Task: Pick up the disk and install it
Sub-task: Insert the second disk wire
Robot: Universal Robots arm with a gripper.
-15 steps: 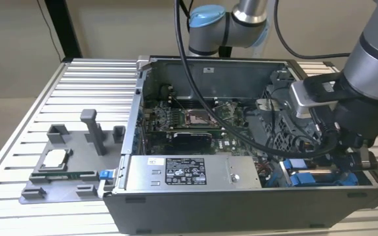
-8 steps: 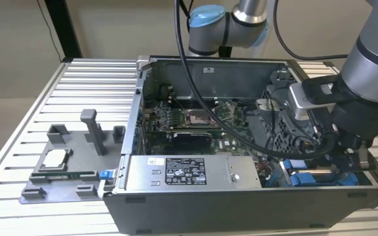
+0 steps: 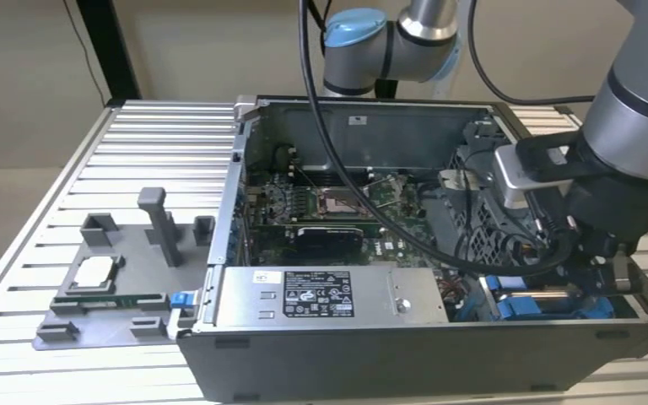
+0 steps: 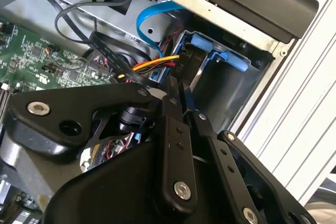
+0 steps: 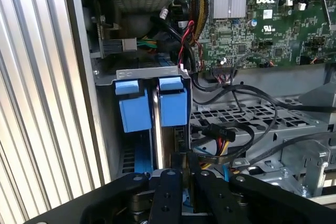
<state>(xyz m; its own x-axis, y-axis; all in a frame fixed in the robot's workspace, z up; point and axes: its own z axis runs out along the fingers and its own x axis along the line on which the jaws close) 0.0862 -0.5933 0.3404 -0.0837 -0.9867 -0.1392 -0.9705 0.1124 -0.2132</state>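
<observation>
The disk stands on edge in the drive bay at the open computer case's corner. Its thin silver side (image 5: 157, 129) runs between two bright blue carrier tabs (image 5: 172, 107). The same blue frame (image 4: 226, 56) shows in the second wrist view and in the exterior view (image 3: 532, 304). My gripper (image 5: 181, 163) is right at the disk's near end, its black fingers drawn together. In the second wrist view the gripper (image 4: 177, 90) points into the bay, shut, with nothing showing between the tips. In the exterior view the arm's wrist (image 3: 594, 228) hides it.
Black, yellow and red cables (image 5: 226, 135) lie close beside the bay. A grey power-supply box (image 3: 324, 295) fills the case's front, with the motherboard (image 3: 336, 202) behind it. A grey fixture (image 3: 110, 287) with a small silver chip (image 3: 94, 272) sits on the slatted table, exterior view's left.
</observation>
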